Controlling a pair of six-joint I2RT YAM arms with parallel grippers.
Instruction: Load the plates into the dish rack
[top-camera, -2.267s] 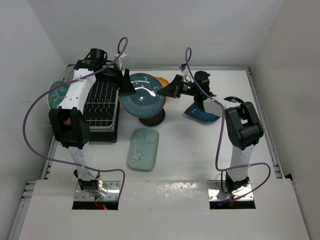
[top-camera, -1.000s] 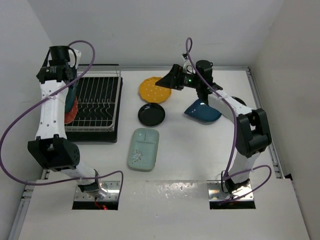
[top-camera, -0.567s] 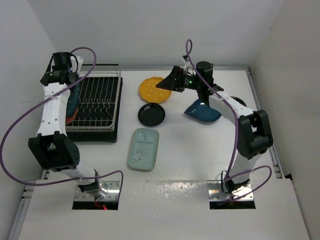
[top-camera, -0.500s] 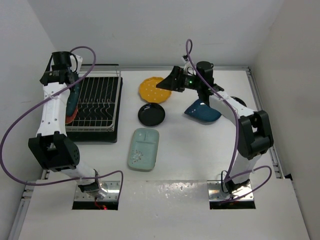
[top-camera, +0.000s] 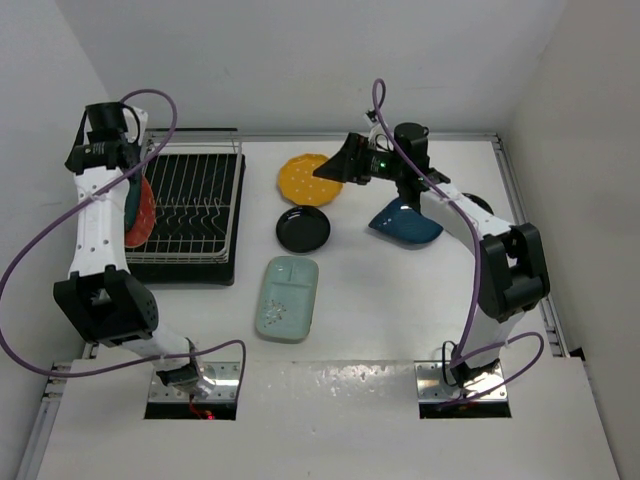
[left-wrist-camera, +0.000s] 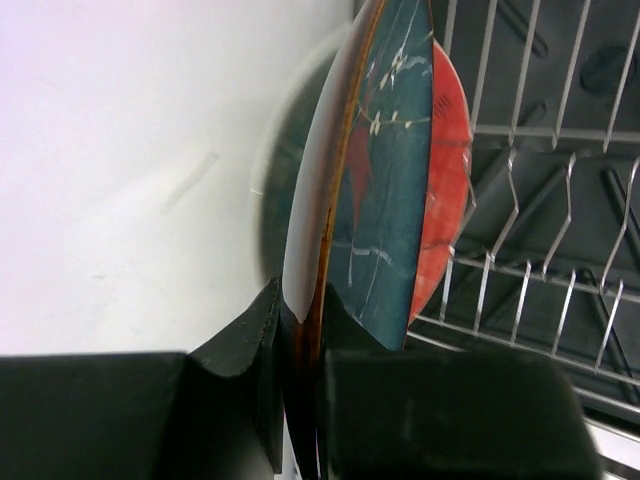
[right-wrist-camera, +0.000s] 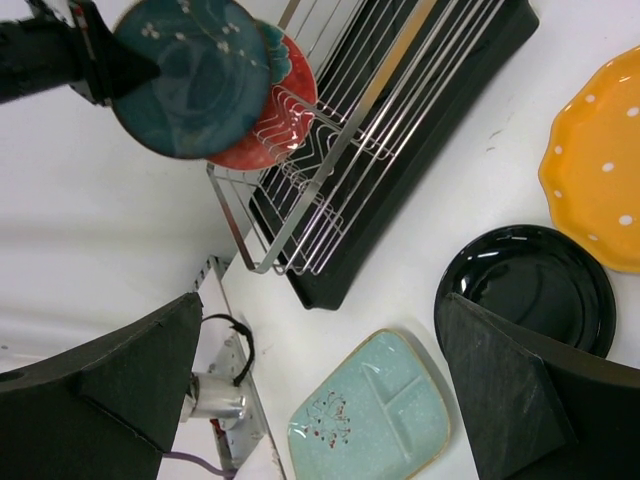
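White tabletop (top-camera: 400, 300) with plain white walls around it is holding the whole setup. Over at the far left, the grey-teal plate (left-wrist-camera: 385, 200) is hanging on its edge at the left side of the dish rack (top-camera: 190, 205). It's sitting right next to the red plate (left-wrist-camera: 450, 200), on that plate's left, and the red plate is standing up among the rack's tines. I can't tell whether the teal one is actually touching the wires or the red plate. The left gripper (left-wrist-camera: 303, 310) is pinching the teal plate by its rim, with its jaws squeezed close together on it.

Going right from the rack, the yellow scalloped plate (top-camera: 305, 178) is lying flat toward the far edge. The small black plate (top-camera: 303, 230) is sitting just nearer than that, and the pale mint tray (top-camera: 286, 298) is lying nearer still. The right gripper (top-camera: 332, 170) is hovering over the yellow plate's right edge with its jaws spread wide, gripping nothing. Further right, the dark blue leaf plate (top-camera: 405, 225) is lying partly under the right arm.
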